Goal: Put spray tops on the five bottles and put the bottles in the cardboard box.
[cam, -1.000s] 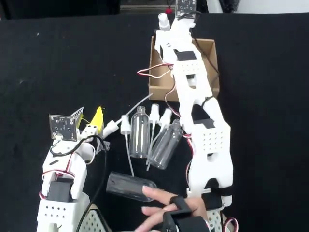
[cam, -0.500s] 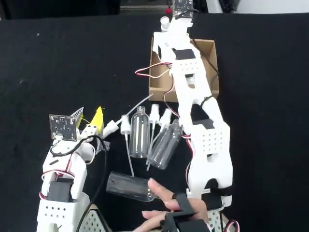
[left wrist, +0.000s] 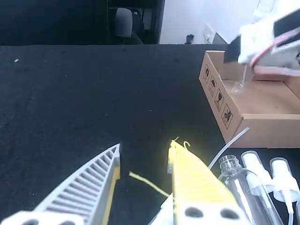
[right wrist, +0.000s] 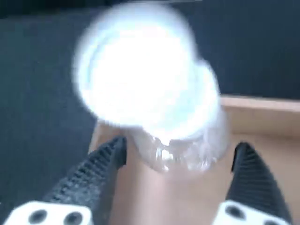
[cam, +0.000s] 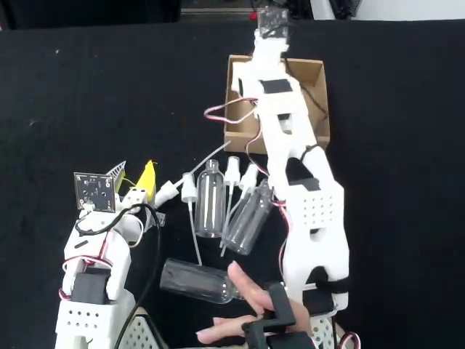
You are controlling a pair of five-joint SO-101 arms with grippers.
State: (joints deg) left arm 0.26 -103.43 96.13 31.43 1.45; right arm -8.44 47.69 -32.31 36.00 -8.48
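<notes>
The black table [cam: 87, 87] runs back to the cardboard box [cam: 316, 102] at its far side. The right gripper [right wrist: 179, 144] hangs over the box, its fingers either side of a capped bottle [right wrist: 154, 93] and apparently letting it go, though the view is blurred. The left gripper [left wrist: 145, 146] is partly open and empty, near loose bottles [cam: 211, 196] and spray tops [cam: 232, 171]. A hand [cam: 243, 302] touches a lying bottle [cam: 192, 280].

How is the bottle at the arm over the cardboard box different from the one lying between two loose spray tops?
The capped bottle wears a white spray top; the bare bottle has an open neck. The capped bottle is at the right gripper over the cardboard box; the bare bottle lies flat on the table. Both are clear plastic.
</notes>
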